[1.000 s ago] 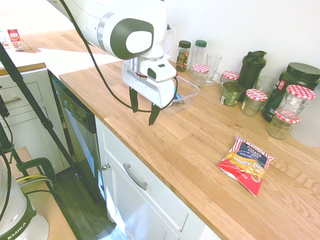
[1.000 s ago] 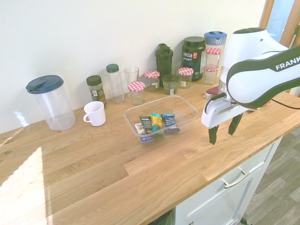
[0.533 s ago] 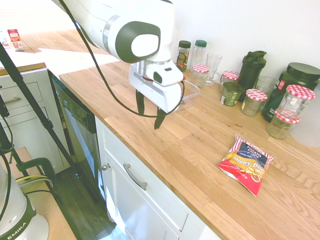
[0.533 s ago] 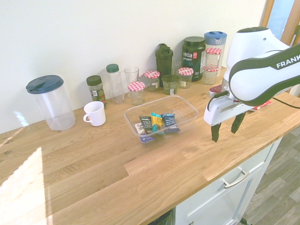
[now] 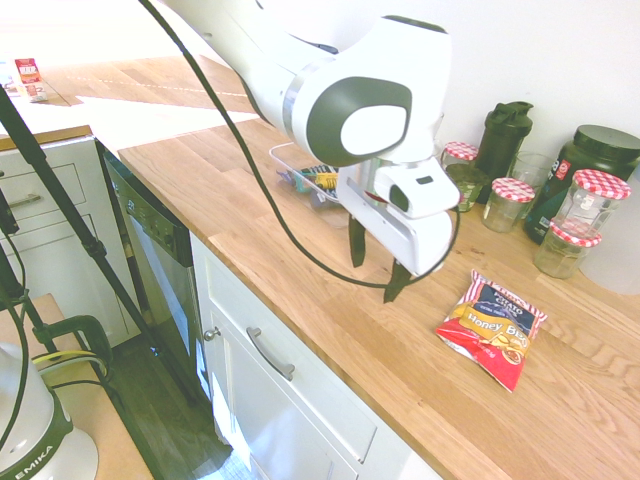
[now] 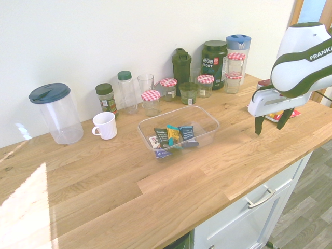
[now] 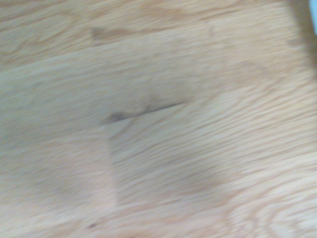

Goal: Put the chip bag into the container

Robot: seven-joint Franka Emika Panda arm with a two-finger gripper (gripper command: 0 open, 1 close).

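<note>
We observe the gripper (image 5: 377, 276) open above the wooden counter (image 6: 104, 192), its fingers apart with nothing between them; we find the chip bag (image 5: 492, 328) lying label up on the counter, outside the container (image 6: 179, 132); we note small wrapped snacks (image 6: 174, 136) inside the container, and a white mug (image 6: 106, 126) near it.

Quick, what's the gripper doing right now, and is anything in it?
Tool: open, fingers apart, nothing held; it hangs above the wooden counter, short of the chip bag.
</note>
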